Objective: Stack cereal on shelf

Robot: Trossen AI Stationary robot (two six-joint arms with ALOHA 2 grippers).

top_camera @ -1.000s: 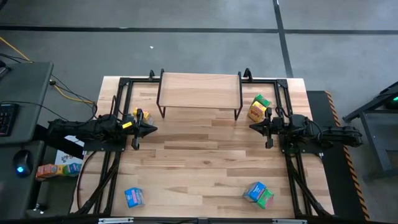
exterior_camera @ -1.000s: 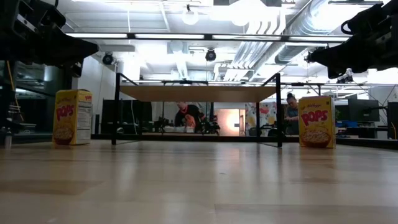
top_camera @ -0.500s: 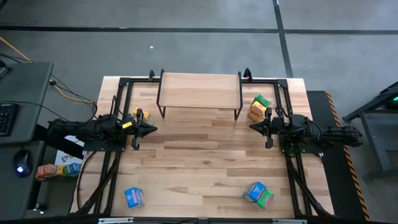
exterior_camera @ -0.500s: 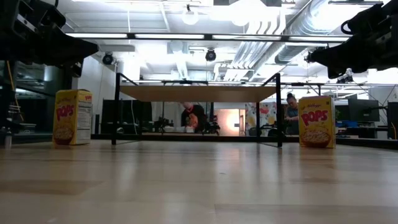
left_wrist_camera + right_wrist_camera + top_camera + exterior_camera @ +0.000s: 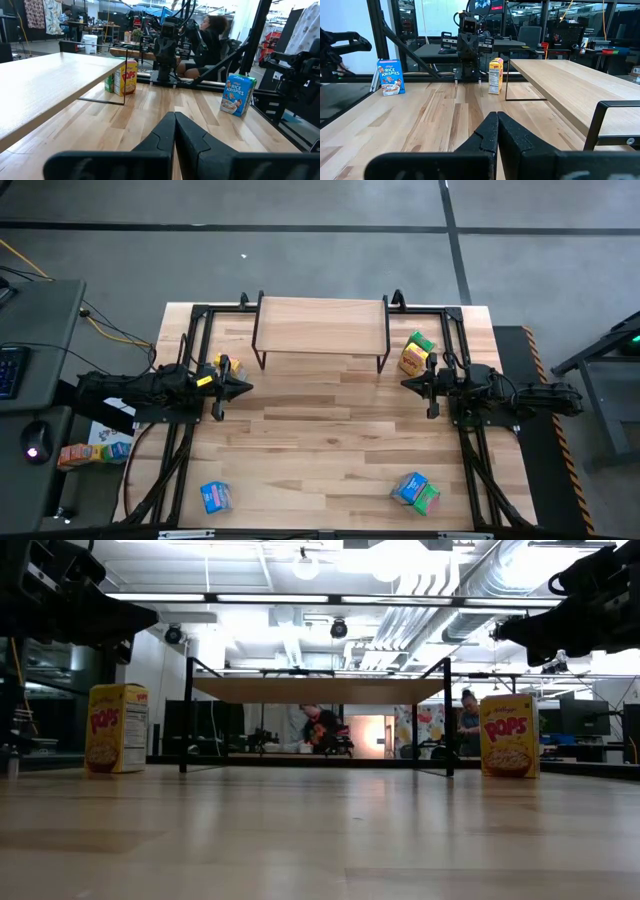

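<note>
Shelf at top centre, cereal boxes scattered round the table edges.
High view: shelf (image 5: pixel 321 326) sits upper centre of the table (image 5: pixel 330 450). One box (image 5: pixel 222 366) left of it, two touching boxes (image 5: pixel 415 353) right of it. One box (image 5: pixel 214 496) lower left, two touching boxes (image 5: pixel 415 491) lower right.

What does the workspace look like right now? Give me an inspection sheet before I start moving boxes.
Surface: wooden table, middle bare.
Shelf: shelf at the far edge, top empty.
Cereal: yellow box by the left gripper; yellow and green pair by the right gripper; blue box near left; blue and green pair near right.
Clutter: nothing seen.
Grippers: left gripper shut, right gripper shut, both empty, facing each other.
Cables: yellow cable on the floor, left.
Surroundings: side desk; person beyond the table.
</note>
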